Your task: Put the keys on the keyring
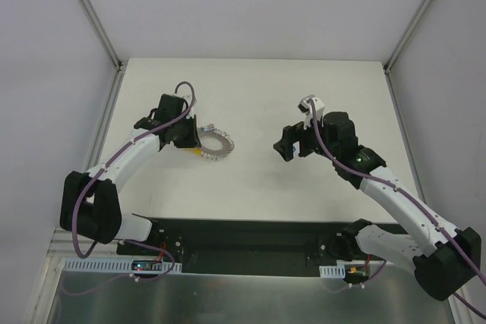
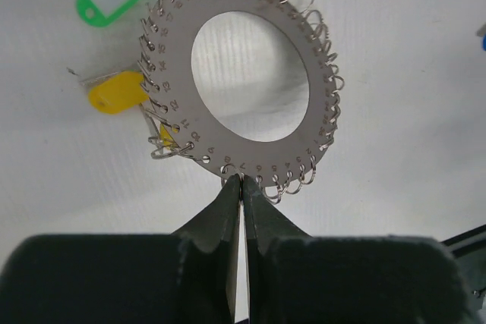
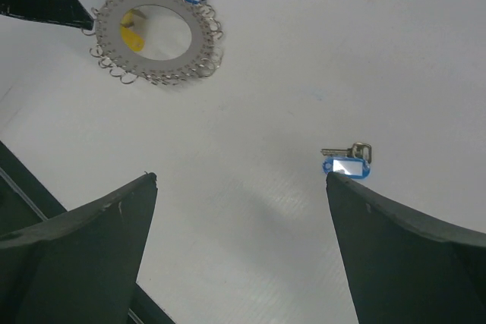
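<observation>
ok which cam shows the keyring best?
Left wrist: the keyring fills the frame, rim numbers and wire loops readable, the left gripper pinching its near edge. Right wrist shows the whole ring, but small, top left. Top external shows it tiny beside the left gripper.

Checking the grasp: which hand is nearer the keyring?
Left. The left hand is shut on the keyring rim; the right hand hangs open, well apart from it, by a blue-tagged key.
</observation>
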Robot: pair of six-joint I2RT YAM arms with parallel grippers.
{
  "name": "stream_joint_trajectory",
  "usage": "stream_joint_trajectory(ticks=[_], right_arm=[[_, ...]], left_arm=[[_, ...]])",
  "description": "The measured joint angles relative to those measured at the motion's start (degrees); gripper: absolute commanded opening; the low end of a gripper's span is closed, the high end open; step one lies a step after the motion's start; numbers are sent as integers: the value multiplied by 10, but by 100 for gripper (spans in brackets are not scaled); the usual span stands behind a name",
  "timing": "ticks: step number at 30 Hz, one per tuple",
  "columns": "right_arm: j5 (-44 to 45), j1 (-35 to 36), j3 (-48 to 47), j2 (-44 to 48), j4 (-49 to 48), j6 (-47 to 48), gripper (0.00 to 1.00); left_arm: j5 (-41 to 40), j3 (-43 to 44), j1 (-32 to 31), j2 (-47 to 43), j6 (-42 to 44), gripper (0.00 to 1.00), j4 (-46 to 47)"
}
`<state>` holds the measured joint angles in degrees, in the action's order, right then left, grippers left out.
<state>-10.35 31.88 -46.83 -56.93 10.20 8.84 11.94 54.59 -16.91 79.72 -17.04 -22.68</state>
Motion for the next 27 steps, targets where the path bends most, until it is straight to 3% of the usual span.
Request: stream_joint_trajectory(ticks=[16, 27], right_arm=[[-120, 54, -93, -115, -92, -37, 99], [-226, 63, -133, -151, -156, -40, 96]], left_arm=[[146, 10, 0, -194, 101, 0, 85], [304, 46, 0, -208, 148, 0, 121]])
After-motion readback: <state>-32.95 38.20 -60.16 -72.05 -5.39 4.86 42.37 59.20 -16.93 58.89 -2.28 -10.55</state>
